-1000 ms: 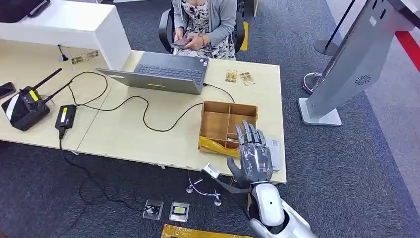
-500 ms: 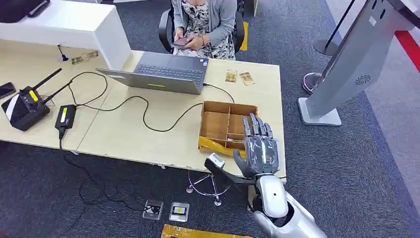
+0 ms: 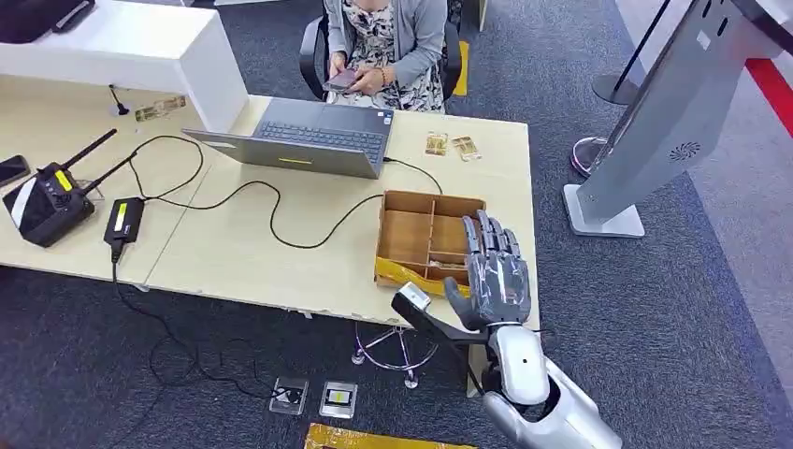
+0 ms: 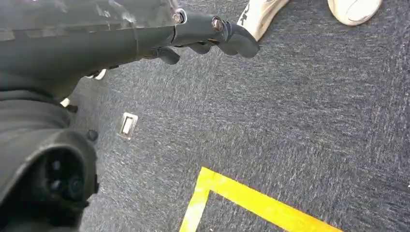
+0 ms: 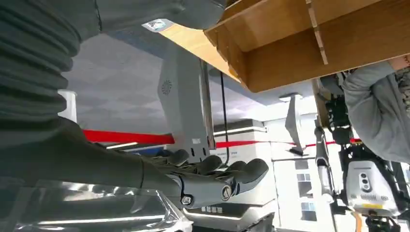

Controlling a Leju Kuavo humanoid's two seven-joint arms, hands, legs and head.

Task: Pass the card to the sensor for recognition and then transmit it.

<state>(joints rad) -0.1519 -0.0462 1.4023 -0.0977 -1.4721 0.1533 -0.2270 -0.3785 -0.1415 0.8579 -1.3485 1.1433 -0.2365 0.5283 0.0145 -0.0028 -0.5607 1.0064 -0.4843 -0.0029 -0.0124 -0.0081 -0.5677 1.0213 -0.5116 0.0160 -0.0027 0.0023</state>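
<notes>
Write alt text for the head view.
The robot's right hand, fingers spread and holding nothing, hovers by the near right corner of a divided cardboard box on a light desk. Behind an open laptop sits a person.

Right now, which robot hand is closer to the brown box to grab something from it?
The right hand. In the head view it hovers with fingers spread over the near right corner of the cardboard box on the table. The left hand hangs over the carpet.
</notes>
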